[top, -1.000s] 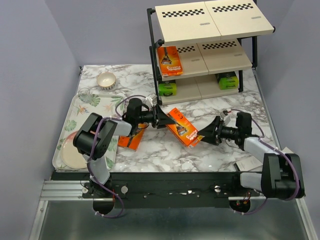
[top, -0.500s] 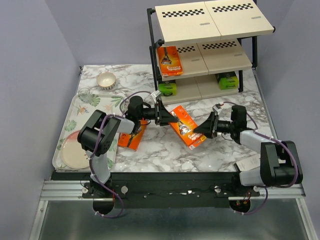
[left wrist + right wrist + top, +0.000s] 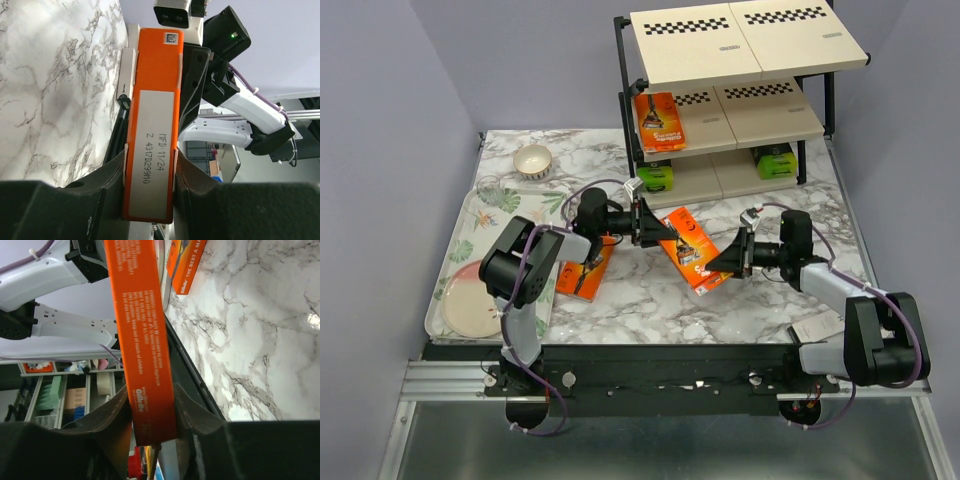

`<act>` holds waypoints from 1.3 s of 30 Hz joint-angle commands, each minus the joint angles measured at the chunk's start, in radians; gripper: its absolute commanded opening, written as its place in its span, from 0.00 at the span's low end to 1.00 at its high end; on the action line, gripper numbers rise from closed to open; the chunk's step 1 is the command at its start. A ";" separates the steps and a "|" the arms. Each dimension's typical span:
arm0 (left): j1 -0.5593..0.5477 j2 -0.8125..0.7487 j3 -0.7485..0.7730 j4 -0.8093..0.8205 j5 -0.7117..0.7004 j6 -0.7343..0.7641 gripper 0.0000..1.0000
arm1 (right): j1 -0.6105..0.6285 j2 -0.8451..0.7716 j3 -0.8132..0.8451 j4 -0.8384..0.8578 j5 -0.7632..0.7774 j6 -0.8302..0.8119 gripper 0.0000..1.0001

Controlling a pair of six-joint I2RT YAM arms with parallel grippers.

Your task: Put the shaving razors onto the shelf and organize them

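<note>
One orange razor pack [image 3: 691, 249] hangs above the table centre, held at both ends. My left gripper [image 3: 648, 223] is shut on its upper left end, and my right gripper [image 3: 722, 262] is shut on its lower right end. In the left wrist view the pack [image 3: 152, 115] sits edge-on between my fingers [image 3: 192, 185]. The right wrist view shows the same pack [image 3: 140, 330]. A second orange pack [image 3: 584, 277] lies on the table under my left arm. The shelf [image 3: 740, 45] holds an orange pack [image 3: 658, 122] on the middle tier and two black-green packs [image 3: 656, 177] [image 3: 775, 160] on the bottom tier.
A floral tray [image 3: 455, 240] at the left holds a pink plate [image 3: 470, 305]. A small bowl [image 3: 533, 160] and a clear glass [image 3: 490, 187] stand at the back left. A flat white item [image 3: 817, 327] lies near the right arm's base.
My right gripper moved left and closed on the lower end of the orange pack. The pack and both grippers rose slightly.
</note>
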 commanded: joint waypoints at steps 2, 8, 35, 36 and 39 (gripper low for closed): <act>0.004 0.012 0.031 -0.007 0.009 0.029 0.40 | 0.003 -0.024 0.022 -0.071 -0.031 -0.059 0.31; 0.062 -0.118 0.049 -0.352 0.000 0.277 0.72 | -0.009 -0.044 0.120 -0.105 -0.012 -0.025 0.25; 0.316 -0.426 -0.093 -0.960 0.052 0.711 0.99 | -0.219 0.433 0.955 -0.047 0.208 0.084 0.25; 0.316 -0.425 -0.096 -0.958 0.051 0.711 0.99 | -0.219 0.462 0.972 -0.050 0.217 0.078 0.27; 0.316 -0.419 -0.112 -0.913 0.051 0.676 0.99 | -0.219 0.490 1.039 -0.099 0.278 0.043 0.40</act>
